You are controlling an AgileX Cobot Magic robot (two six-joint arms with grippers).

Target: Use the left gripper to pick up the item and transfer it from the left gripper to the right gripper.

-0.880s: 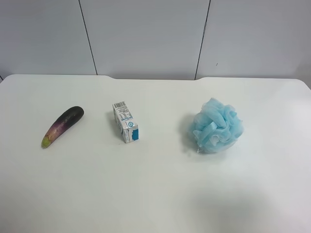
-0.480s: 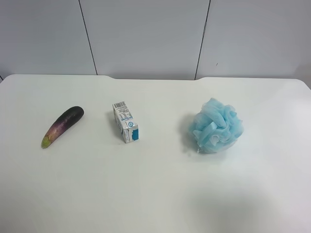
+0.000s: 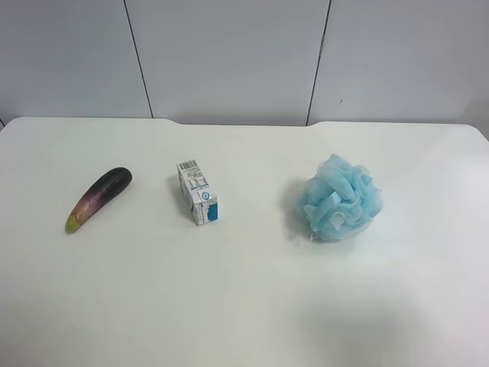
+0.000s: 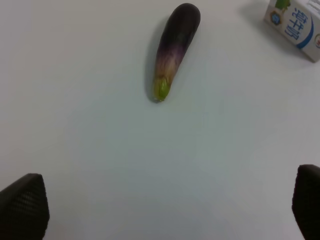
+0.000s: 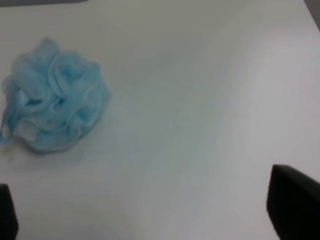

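On the white table (image 3: 244, 306), from the high camera, we see the small eggplant (image 3: 98, 199) lying at the view's left, its yellow-green tip pointing toward the lower edge. It lies well apart from the white-and-blue carton (image 3: 197, 202) near the middle, and the light-blue bath puff (image 3: 340, 198) sits farther right. Our left gripper (image 4: 165, 205) hovers over bare table short of the eggplant's tip, jaws wide apart. Our right gripper (image 5: 150, 207) hangs near the puff, jaws likewise spread.
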